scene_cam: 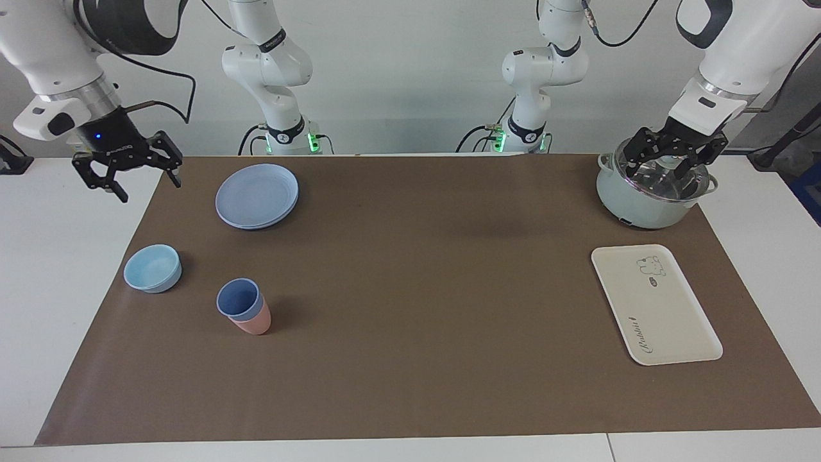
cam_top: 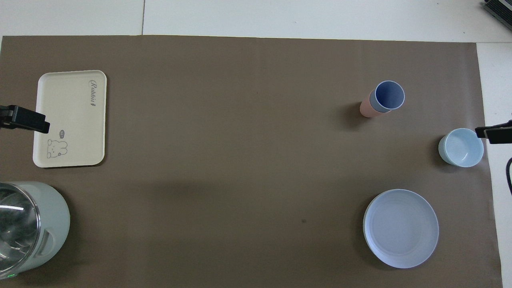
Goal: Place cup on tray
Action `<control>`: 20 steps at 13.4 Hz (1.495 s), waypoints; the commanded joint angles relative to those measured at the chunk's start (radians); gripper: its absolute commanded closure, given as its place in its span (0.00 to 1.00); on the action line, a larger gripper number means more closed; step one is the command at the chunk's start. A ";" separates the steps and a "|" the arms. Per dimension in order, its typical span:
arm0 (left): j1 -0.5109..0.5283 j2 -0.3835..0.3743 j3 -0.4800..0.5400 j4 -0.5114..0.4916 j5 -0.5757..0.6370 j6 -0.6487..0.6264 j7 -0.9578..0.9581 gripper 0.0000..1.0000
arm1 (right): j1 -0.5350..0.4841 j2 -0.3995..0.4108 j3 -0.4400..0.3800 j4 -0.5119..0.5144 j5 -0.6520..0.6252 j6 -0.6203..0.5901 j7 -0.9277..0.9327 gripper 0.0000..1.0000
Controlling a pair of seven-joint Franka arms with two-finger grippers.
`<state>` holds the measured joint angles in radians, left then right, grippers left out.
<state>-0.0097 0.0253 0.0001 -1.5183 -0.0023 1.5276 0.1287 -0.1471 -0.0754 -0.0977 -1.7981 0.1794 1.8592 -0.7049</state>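
Note:
The periwinkle-blue cup [scene_cam: 238, 299] stands upright, nested inside a salmon-pink tumbler [scene_cam: 255, 323], on the brown mat toward the right arm's end; it also shows in the overhead view [cam_top: 389, 96]. The cream-white tray [scene_cam: 667, 321] lies bare toward the left arm's end, and shows in the overhead view [cam_top: 72, 120]. My right gripper [scene_cam: 147, 186] hangs open and empty in the air over the mat's edge beside the blue plate, apart from the cup. My left gripper [scene_cam: 667, 172] hangs open and empty over the tray's edge, waiting.
A round blue plate [scene_cam: 256, 194] lies nearer the robots than the cup. A low light-blue bowl [scene_cam: 152, 268] sits beside the cup at the mat's edge. A pale green pot [scene_cam: 648, 204] with a glass lid stands nearer the robots than the tray.

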 commanded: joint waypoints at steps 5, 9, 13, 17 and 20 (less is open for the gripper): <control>-0.001 -0.028 0.001 -0.034 0.019 0.002 0.003 0.00 | -0.086 0.092 0.004 -0.171 0.535 0.218 -0.656 0.00; -0.001 -0.028 0.001 -0.034 0.019 0.002 0.003 0.00 | -0.158 0.215 0.006 -0.176 0.770 0.195 -1.009 0.00; -0.001 -0.028 0.001 -0.034 0.019 0.002 0.003 0.00 | -0.176 0.300 0.006 -0.201 0.949 0.155 -1.157 0.00; -0.001 -0.027 0.001 -0.027 0.019 0.017 -0.001 0.00 | -0.209 0.410 0.006 -0.198 1.095 0.083 -1.369 0.00; 0.001 -0.027 0.001 -0.031 0.019 0.055 -0.006 0.00 | -0.189 0.445 0.006 -0.202 1.182 0.090 -1.441 0.00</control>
<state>-0.0095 0.0252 0.0008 -1.5182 -0.0023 1.5415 0.1280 -0.3374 0.3537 -0.0997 -2.0020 1.2917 1.9608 -2.0858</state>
